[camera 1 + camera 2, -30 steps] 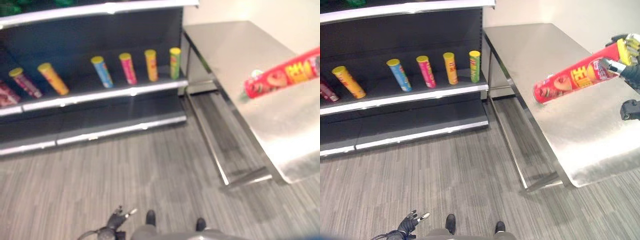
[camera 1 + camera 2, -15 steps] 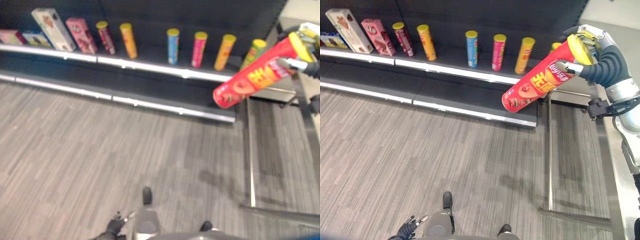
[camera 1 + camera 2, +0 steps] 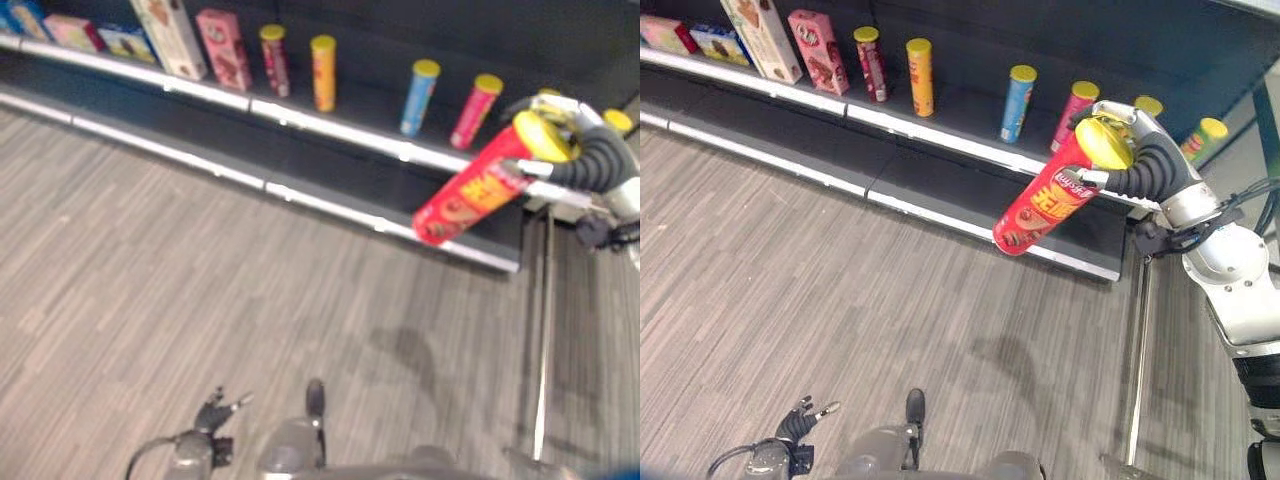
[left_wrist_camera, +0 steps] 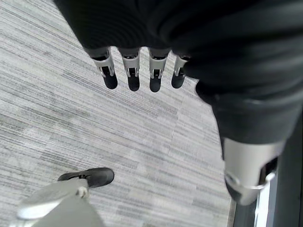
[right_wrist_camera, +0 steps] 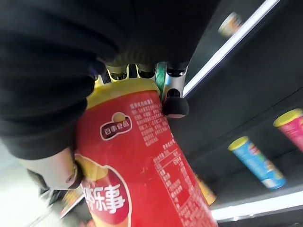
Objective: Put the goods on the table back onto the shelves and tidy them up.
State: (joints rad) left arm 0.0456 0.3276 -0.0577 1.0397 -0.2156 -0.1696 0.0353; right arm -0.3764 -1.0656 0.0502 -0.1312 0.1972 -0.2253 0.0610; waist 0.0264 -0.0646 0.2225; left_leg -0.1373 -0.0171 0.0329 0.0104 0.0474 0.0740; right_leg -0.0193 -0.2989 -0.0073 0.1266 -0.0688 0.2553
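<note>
My right hand (image 3: pixel 1137 152) is shut on the yellow-lidded end of a tall red can (image 3: pixel 1044 207). The can slants down to the left in the air, in front of the right part of the dark shelf (image 3: pixel 940 140). In the right wrist view the fingers (image 5: pixel 173 101) and thumb curl round the red can (image 5: pixel 142 175) just below its lid. On the shelf board stand a dark red can (image 3: pixel 871 63), an orange can (image 3: pixel 920 76), a blue can (image 3: pixel 1017 102), a pink can (image 3: pixel 1072 108) and a green can (image 3: pixel 1203 138). My left hand (image 3: pixel 800 420) hangs low over the floor, its fingers (image 4: pixel 133 75) straight and holding nothing.
A pink box (image 3: pixel 818 50), a tall box (image 3: pixel 760 35) and other boxes stand further left on the shelf. A lower shelf board (image 3: pixel 790 130) juts out beneath. A silver table leg frame (image 3: pixel 1137 370) runs along the floor at the right. Grey plank floor (image 3: pixel 840 300) lies before the shelf.
The whole view has swung left from the steel table to the shelf. My right hand has carried the red can from over the table to the front of the shelf.
</note>
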